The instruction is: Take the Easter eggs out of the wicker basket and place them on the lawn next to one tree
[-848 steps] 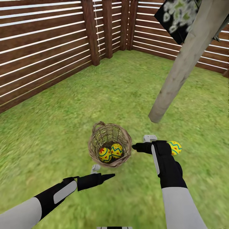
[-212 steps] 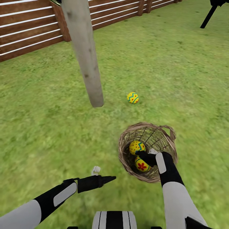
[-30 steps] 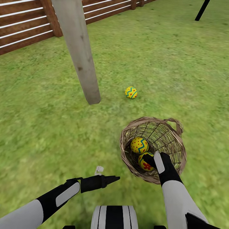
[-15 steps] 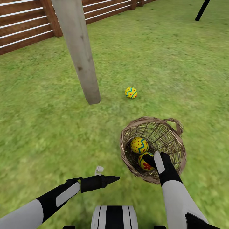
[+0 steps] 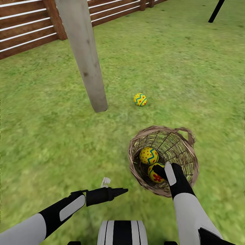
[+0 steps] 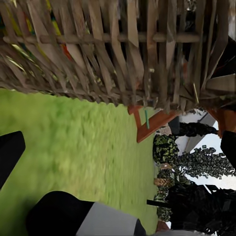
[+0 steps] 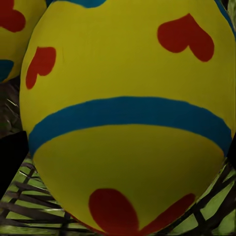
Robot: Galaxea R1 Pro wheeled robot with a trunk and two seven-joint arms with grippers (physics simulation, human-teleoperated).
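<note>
Right fingers [image 5: 159, 171] found down inside the wicker basket [image 5: 185, 160], low in the right half of the head view, set against the flower egg [image 5: 154, 176]. Seen from the right wrist as dark tips [image 7: 10, 157] at either edge of the frame, spread wide with that egg [image 7: 128, 123] bulging between them; could not tell whether pressed onto the shell or just beside it. Made out a blue band and red petals on its yellow skin, with dark wicker strands beneath. Caught a slice of the dotted egg [image 7: 12, 29] touching it at the upper left corner of that same frame.

Left fingers [image 5: 122, 191] held above the lawn [image 5: 51, 136], lower centre of the head view, just left of the basket and clear of it. Looked spread and empty from the left wrist, one dark tip [image 6: 9, 155] at the frame's left edge, the basket's woven wall [image 6: 113, 54] close ahead, grass below it.

Counted two eggs in the basket: the dotted egg [image 5: 148, 155] toward the middle, the flower egg nearer the bottom rim, touching each other. Spotted the third egg [image 5: 140, 99] lying on the grass above the basket in the frame, near the foot of the pale tree [image 5: 85, 58], just to its right. Noted the slatted fence [image 5: 23, 37] across the upper left and a thin black trunk [image 5: 216, 11] at the upper right corner.
</note>
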